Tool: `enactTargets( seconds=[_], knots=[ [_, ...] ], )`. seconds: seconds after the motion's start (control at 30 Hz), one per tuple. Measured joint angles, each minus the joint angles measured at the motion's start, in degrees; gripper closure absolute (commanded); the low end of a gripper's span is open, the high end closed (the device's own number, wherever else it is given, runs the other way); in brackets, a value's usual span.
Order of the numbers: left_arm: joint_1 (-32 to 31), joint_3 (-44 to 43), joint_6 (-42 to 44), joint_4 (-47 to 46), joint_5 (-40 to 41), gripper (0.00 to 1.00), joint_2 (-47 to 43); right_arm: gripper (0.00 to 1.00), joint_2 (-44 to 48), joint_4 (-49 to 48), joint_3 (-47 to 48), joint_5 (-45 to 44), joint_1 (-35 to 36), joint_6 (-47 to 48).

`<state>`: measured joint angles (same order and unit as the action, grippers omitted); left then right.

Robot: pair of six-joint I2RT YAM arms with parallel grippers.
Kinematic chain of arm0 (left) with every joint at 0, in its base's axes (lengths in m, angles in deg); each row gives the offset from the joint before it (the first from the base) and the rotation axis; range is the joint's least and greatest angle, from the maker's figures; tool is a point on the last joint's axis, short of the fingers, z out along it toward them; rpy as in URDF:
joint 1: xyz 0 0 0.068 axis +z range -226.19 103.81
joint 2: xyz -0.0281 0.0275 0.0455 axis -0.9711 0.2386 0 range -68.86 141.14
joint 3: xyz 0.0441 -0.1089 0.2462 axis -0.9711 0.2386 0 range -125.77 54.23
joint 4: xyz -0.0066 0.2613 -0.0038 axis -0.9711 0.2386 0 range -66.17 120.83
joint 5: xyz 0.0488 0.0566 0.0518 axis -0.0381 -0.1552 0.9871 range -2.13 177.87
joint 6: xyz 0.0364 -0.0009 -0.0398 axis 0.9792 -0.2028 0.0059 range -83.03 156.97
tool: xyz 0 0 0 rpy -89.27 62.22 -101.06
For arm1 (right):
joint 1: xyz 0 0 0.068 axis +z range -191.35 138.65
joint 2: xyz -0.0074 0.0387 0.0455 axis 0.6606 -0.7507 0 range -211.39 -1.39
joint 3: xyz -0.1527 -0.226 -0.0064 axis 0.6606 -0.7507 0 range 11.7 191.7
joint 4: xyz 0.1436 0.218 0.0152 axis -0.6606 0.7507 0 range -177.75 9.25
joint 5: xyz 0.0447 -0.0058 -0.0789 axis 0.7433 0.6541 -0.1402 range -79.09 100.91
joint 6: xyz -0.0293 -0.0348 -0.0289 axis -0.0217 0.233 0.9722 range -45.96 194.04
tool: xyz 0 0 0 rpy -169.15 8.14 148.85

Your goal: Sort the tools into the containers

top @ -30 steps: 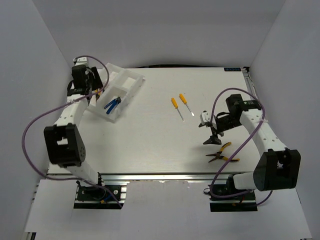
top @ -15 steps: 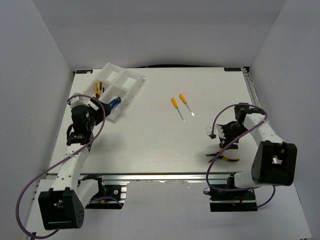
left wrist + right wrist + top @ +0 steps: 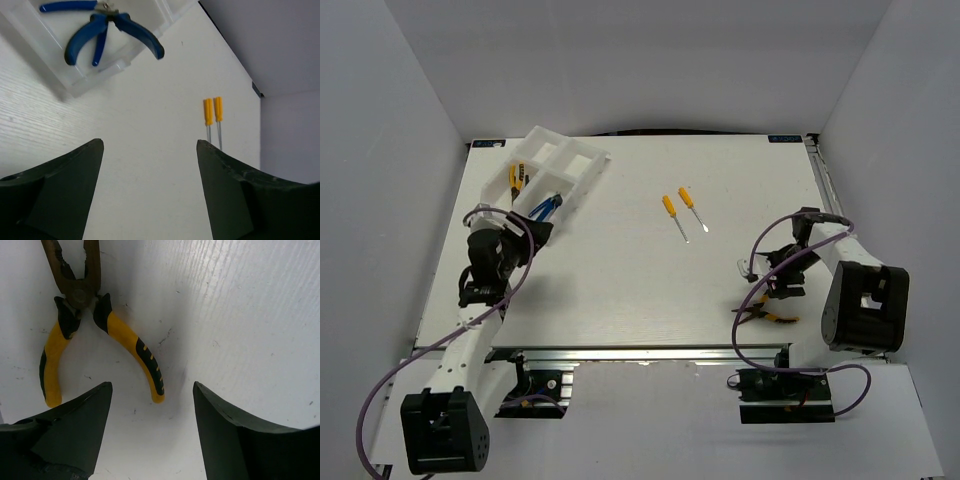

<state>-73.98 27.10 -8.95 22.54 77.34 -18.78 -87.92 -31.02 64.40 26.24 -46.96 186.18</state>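
My left fingers are spread wide and hold nothing, near the white plastic divided tray, where blue-handled pliers lie in one compartment. Two short orange-handled screwdrivers lie side by side on the white desk. My right fingers stand wide too, empty, over yellow-and-black-handled pliers lying flat on the desk.

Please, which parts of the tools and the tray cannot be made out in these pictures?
Right wrist: the top edge cuts off the nose of the yellow-black pliers.
Top view: the right gripper hides part of those pliers.
Left wrist: the top edge cuts off most of the tray and the heads of the blue pliers.
Top view: tools in the tray are too small for details.
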Motion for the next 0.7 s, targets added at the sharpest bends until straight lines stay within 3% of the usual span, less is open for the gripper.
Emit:
enactTargets(
  seconds=[0.13,0.33,0.7],
  knots=[
    [-3.17,3.18,-3.39,-3.16,-2.38,0.22,-0.5,0.32,-1.69,-1.46,-0.93,0.27,0.23,0.26],
    [-14.48,4.12,-6.57,-9.47,-1.87,0.27,0.26,0.41,-2.47,-3.15,-3.76,1.51,1.46,-0.06],
    [-27.62,3.83,-10.4,-18.62,3.16,0.3,10.29,0.88,1.94,-6.48,-8.33,2.69,1.86,-2.71]
  ],
)
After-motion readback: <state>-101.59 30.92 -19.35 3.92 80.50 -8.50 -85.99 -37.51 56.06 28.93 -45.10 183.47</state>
